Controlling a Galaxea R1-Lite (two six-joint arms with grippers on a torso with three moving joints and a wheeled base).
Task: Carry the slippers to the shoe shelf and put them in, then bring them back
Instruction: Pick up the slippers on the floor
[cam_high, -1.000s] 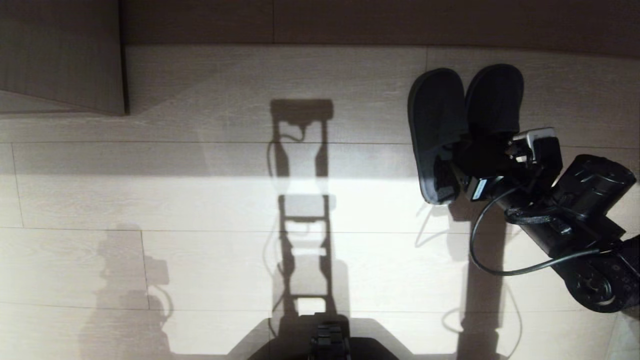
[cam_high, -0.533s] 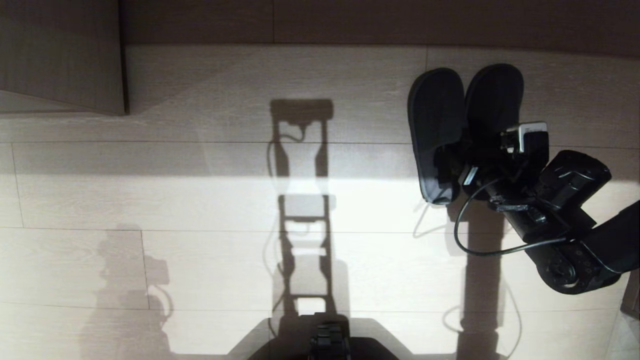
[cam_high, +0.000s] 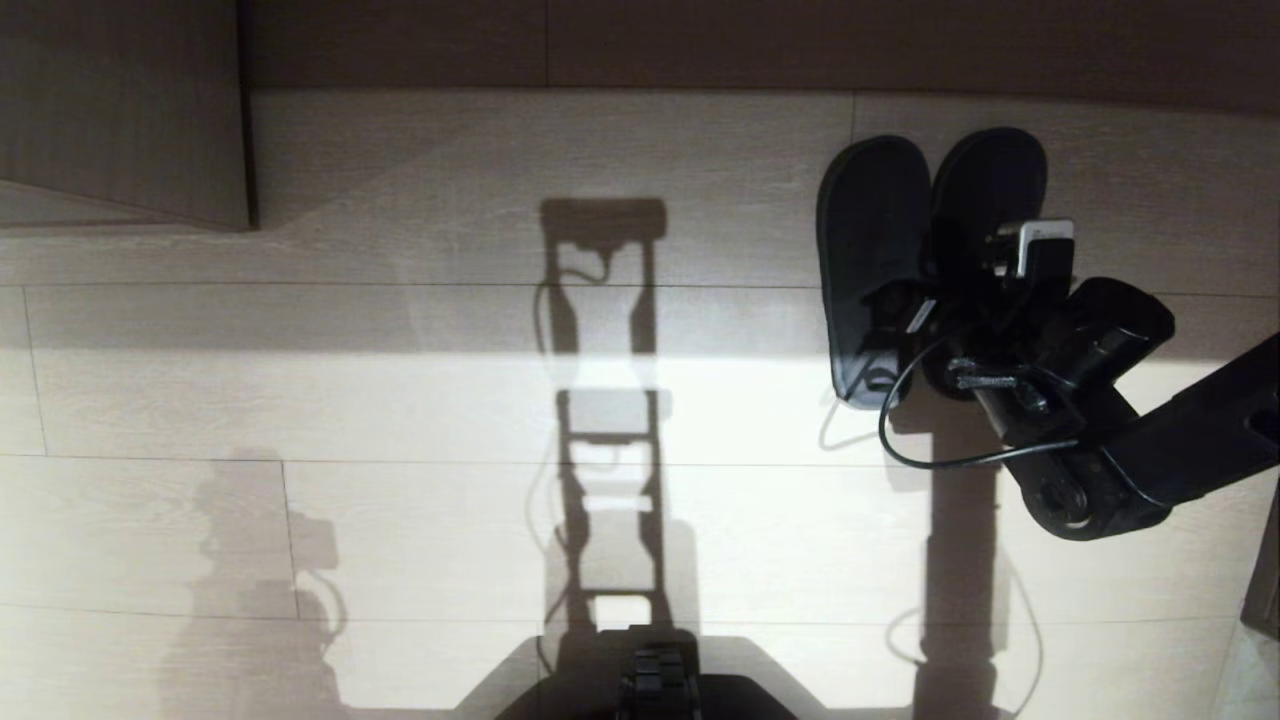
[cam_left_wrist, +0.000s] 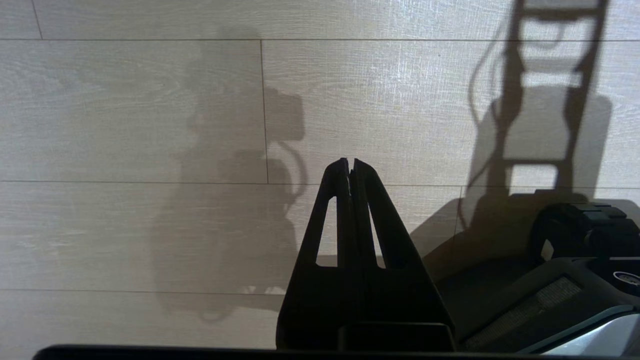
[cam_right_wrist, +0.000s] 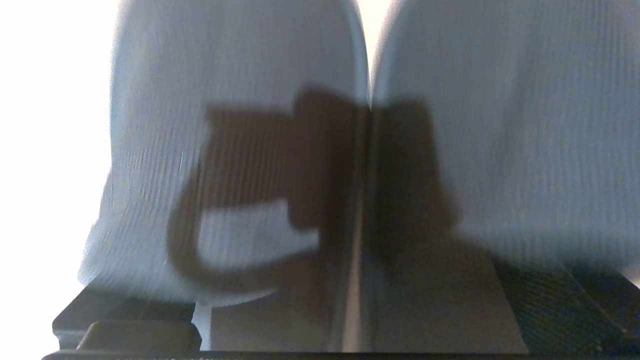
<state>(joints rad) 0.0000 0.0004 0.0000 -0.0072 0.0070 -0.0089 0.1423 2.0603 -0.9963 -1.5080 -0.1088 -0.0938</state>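
Note:
The slippers (cam_high: 875, 230) lie side by side on the pale floor at the far right, toes toward the taupe back wall. Up close they are grey-blue ribbed cloth (cam_right_wrist: 240, 75), touching along their inner edges. My right gripper (cam_high: 940, 285) hangs low over their heel ends, dark against them. Its jaws stand open, wide apart, with the slippers' meeting inner sides between them. Taupe wood of the shoe shelf (cam_high: 120, 110) rises at the far left. My left gripper (cam_left_wrist: 350, 161) is shut and empty, parked above bare floor.
A dark taupe wall (cam_high: 700, 40) runs along the back. My own base (cam_high: 660, 685) shows at the near edge, and its shadow falls across the middle boards. A black cable (cam_high: 900, 440) loops off the right arm just above the floor.
My right arm has pushed farther toward the back wall, so the wrist now sits over the slippers' heels. The slippers have hardly shifted. The left arm has stayed still.

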